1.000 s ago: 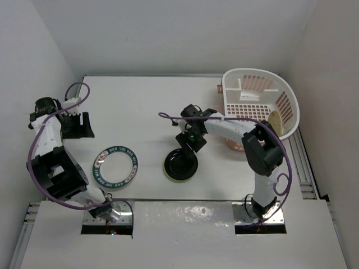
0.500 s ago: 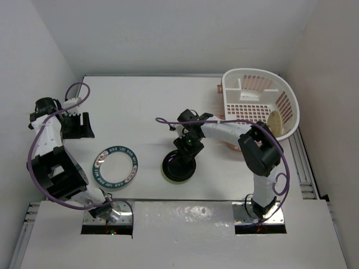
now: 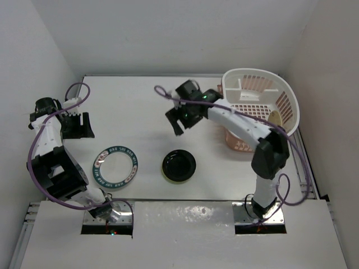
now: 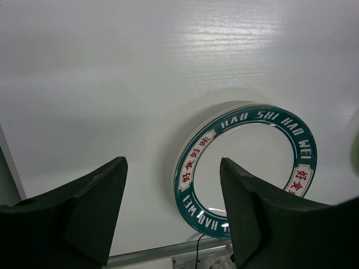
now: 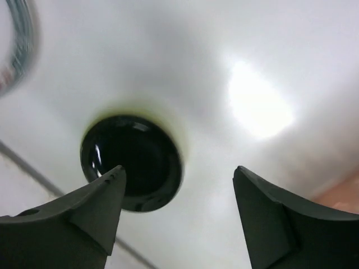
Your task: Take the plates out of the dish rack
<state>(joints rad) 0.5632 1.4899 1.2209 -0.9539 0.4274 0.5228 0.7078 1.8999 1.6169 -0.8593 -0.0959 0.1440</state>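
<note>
A small dark plate with a lime-green edge (image 3: 179, 166) (image 5: 132, 162) lies flat on the table. My right gripper (image 3: 178, 120) (image 5: 176, 213) hangs open above and behind it, holding nothing. To the left lies a white plate with a teal lettered rim (image 3: 115, 166) (image 4: 247, 162). My left gripper (image 3: 79, 128) (image 4: 174, 218) stands open and empty, apart from that plate at the far left. The white dish rack (image 3: 286, 98) sits at the back right. A cream-tan plate (image 3: 275, 120) leans upright against its right wall.
A pinkish tray part (image 3: 233, 143) shows under the rack's near side. The table's near edge runs close to the teal plate as a metal rail (image 4: 168, 252). White walls close in the table on the left, back and right.
My right gripper has opened, let go of the small dark plate and risen away toward the back. The plate now lies flat by itself. The left arm has not moved.
</note>
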